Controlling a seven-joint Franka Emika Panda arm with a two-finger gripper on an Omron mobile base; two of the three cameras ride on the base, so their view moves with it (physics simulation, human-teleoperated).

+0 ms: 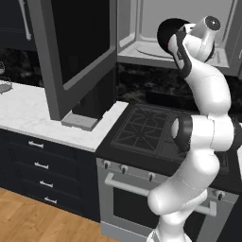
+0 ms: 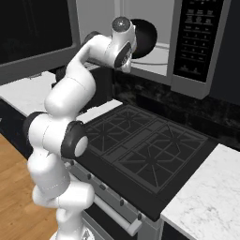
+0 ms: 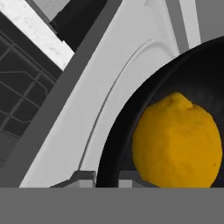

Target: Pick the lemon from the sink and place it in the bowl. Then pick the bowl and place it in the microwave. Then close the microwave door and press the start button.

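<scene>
The black bowl hangs at the mouth of the open microwave, and my gripper is shut on its rim. One fingertip sits on each side of the rim. The orange-yellow lemon lies inside the bowl. From the base views the bowl is a dark disc just past my hand, above the microwave's pale floor and its round turntable. The microwave door stands swung wide open to the left. The button strip runs down the microwave's right side. The sink is out of view.
A black gas stove lies right under the microwave, with an oven bar handle at its front. White marble counter runs to the left beneath the open door, and more counter lies right of the stove.
</scene>
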